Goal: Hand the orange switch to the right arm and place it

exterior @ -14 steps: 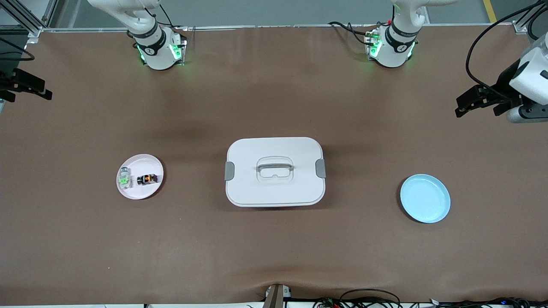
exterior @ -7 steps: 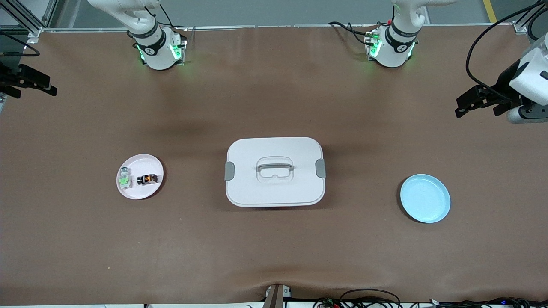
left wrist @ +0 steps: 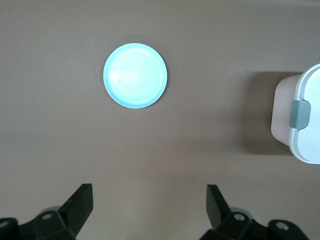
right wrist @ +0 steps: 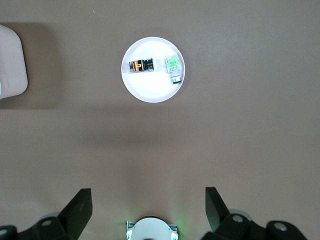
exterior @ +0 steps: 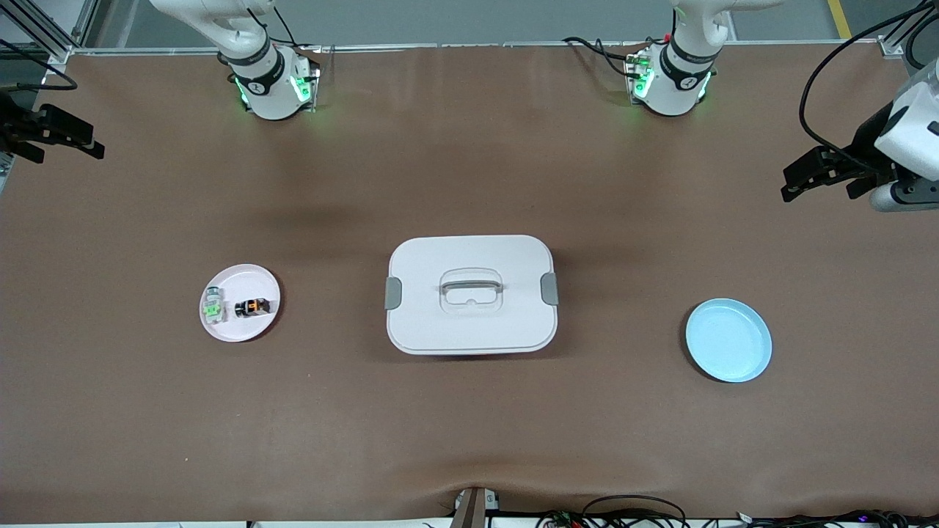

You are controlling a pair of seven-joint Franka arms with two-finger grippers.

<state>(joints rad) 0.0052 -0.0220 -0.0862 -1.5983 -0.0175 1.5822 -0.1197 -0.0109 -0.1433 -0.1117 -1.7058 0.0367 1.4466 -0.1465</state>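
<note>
Looking like a robotics lab test cell, not a home or shop. Two white arm bases are sitting bolted along one edge of a table that's wearing a plain brown cover, status LEDs glowing green. Aluminium extrusion framing is showing at the corner, grey industrial floor with a yellow line running past the table, and loose cable bundles are hanging off the edge nearest the front camera.

Lighting: even, bright overhead — I see soft shadows around the white box, green glow at the arm bases, mild glare on the blue plate; all views sharp.
</note>
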